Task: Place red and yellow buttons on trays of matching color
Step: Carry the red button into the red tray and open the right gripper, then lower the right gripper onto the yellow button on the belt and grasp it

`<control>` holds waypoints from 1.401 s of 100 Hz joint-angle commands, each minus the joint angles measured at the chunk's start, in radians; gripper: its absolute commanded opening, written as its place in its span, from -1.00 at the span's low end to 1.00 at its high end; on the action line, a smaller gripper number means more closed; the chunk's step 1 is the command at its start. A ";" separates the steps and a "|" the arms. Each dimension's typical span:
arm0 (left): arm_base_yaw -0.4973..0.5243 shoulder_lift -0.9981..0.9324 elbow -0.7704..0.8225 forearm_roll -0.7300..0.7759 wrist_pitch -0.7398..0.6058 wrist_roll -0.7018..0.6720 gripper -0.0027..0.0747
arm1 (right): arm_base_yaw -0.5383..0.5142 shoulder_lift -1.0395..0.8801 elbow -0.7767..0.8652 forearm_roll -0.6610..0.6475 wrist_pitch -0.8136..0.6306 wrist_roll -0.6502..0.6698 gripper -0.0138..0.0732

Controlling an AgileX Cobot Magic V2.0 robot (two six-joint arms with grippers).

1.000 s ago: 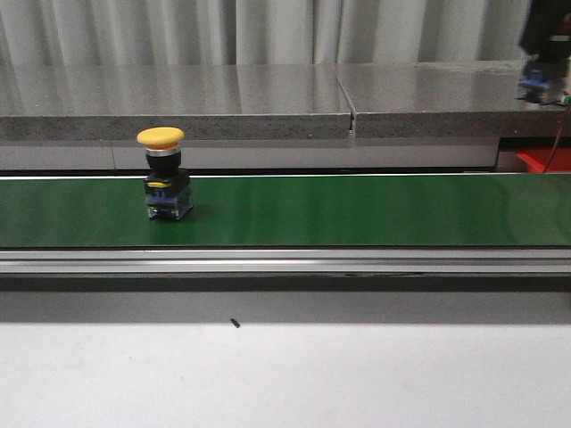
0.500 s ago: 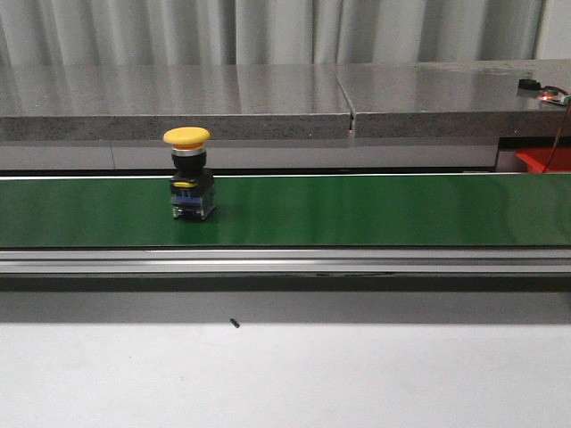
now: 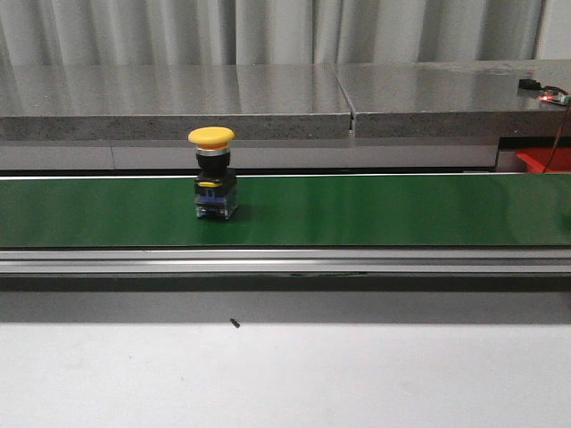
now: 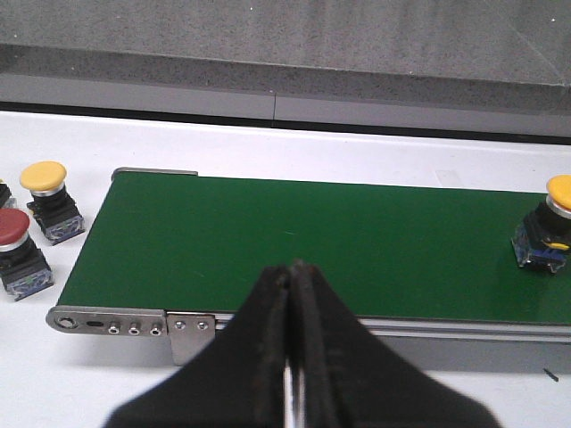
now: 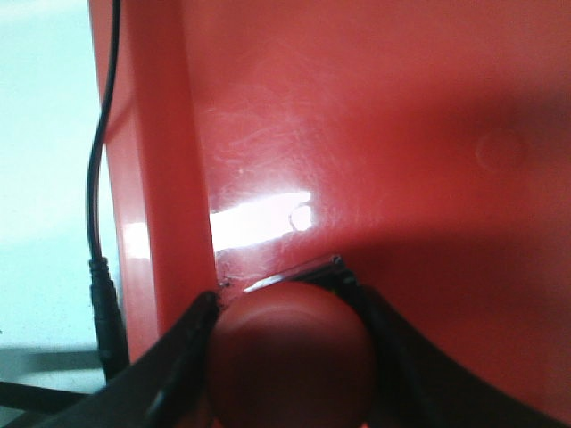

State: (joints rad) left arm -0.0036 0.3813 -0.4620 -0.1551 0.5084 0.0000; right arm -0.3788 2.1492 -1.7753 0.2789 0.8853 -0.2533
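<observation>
While the right gripper (image 5: 290, 357) clamps the red button (image 5: 290, 357) over the red tray (image 5: 375, 134), left gripper (image 4: 292, 357) closed empty, we judge the yellow button (image 3: 214, 174), at ten o'clock on the green belt (image 3: 375, 209), rigid, top-heavy, best held by its body.

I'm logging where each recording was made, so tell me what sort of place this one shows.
Probably an industrial sorting or automation test cell rather than a home. A green conveyor belt with a metal frame carries a yellow push button, more buttons wait beside the belt's end, and a grey stone-like bench runs behind.
</observation>
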 commanded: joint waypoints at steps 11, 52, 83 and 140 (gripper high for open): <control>0.001 0.006 -0.031 -0.012 -0.076 0.000 -0.98 | -0.006 -0.061 -0.031 0.013 -0.037 -0.006 -0.32; 0.001 0.006 -0.031 -0.012 -0.076 0.000 -0.98 | -0.006 -0.083 -0.036 0.013 -0.036 -0.008 0.64; 0.001 0.006 -0.031 -0.012 -0.076 0.000 -0.98 | 0.010 -0.236 -0.039 0.026 0.055 -0.040 0.64; 0.001 0.006 -0.031 -0.012 -0.076 0.000 -0.98 | 0.343 -0.555 0.277 0.066 0.094 -0.147 0.63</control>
State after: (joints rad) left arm -0.0036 0.3813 -0.4620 -0.1551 0.5084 0.0000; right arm -0.0991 1.6802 -1.5477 0.3193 1.0397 -0.3781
